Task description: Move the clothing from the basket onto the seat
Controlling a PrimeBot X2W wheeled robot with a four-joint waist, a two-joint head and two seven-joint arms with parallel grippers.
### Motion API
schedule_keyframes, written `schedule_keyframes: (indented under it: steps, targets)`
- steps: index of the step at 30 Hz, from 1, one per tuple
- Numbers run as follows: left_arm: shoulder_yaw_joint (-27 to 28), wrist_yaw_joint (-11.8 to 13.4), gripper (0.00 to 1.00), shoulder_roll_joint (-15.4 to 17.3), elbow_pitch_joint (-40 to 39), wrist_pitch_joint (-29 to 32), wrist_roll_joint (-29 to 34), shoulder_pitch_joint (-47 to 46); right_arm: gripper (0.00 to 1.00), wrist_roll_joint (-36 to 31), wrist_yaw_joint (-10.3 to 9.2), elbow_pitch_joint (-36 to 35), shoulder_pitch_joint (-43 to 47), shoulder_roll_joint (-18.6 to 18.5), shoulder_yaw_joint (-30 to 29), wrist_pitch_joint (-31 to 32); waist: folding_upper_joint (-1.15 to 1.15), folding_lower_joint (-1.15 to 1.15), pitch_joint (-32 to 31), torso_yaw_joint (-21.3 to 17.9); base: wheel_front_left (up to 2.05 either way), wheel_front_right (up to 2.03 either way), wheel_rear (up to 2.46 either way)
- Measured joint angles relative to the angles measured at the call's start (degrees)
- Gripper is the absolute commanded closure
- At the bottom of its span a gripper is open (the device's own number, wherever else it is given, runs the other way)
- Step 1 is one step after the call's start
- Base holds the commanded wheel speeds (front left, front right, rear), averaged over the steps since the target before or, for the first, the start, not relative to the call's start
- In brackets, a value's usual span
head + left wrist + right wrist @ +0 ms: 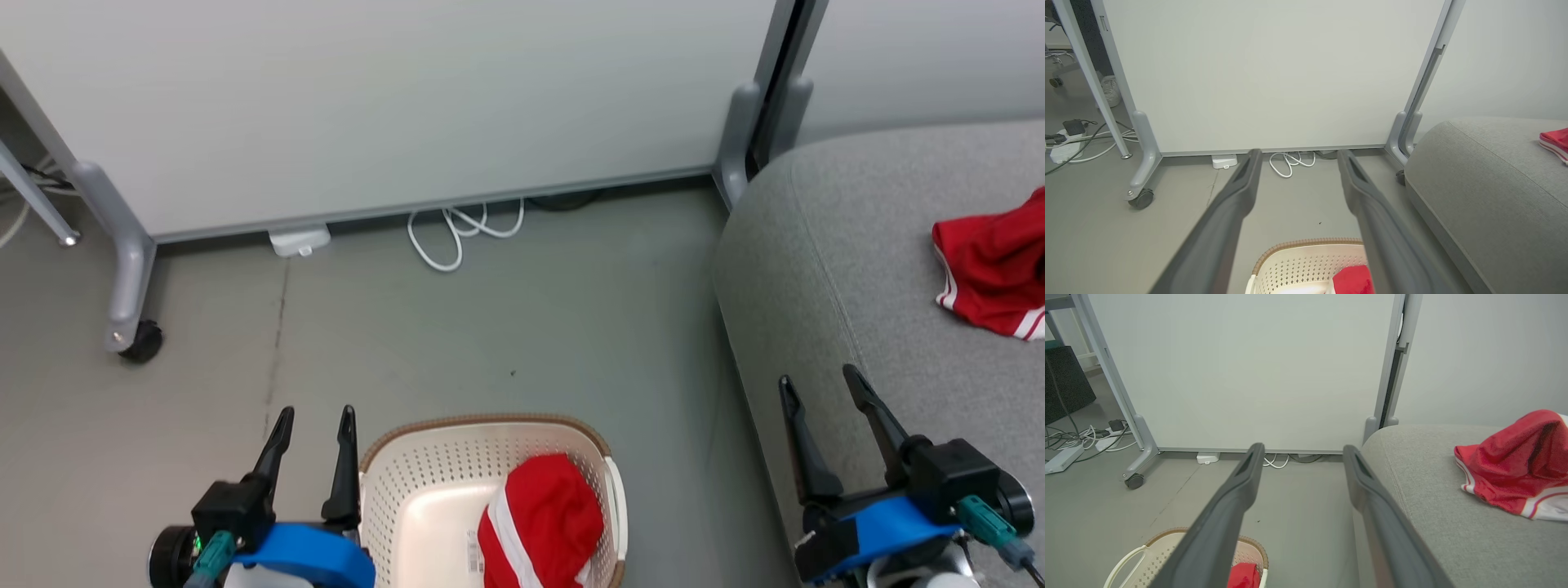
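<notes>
left tool (318,411) beside basket (482,420) rim | floor strip (669,425) before seat (816,269) edge

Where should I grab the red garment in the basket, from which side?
Pinch the garment at its bunched top, straight down from above: it mounds against the right wall of the basket, whose walls likely block a sideways approach. The left hand is nearest.

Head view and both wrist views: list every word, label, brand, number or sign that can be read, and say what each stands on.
No text can be read in any view.
Sticker inside the basket: looks like a barcode label, print too small to read.
Red garment in the basket: white stripes, no lettering seen.
Red garment on the seat: white stripes, no lettering seen.
</notes>
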Motion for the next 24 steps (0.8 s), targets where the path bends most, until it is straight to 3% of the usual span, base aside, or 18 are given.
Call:
schedule_keyframes:
  steps: [7, 24]
  targets:
    - [-3.6, 0.0, 0.00, 0.8, 5.9, 0.0, -0.5, -6.7, 0.00, 0.5, 0.00, -1.7, -3.5, 0.0, 1.9, -0.7, 0.00, 0.01, 7.1, -1.9, 0.00, 0.00, 0.00]
    - [-15.6, -0.2, 0.00, 4.9, 30.3, 1.4, -3.7, -27.5, 0.00, 2.7, 0.00, -3.2, -12.7, 0.0, 6.0, -5.2, 0.00, 0.02, 29.2, -9.2, 0.00, 0.00, 0.00]
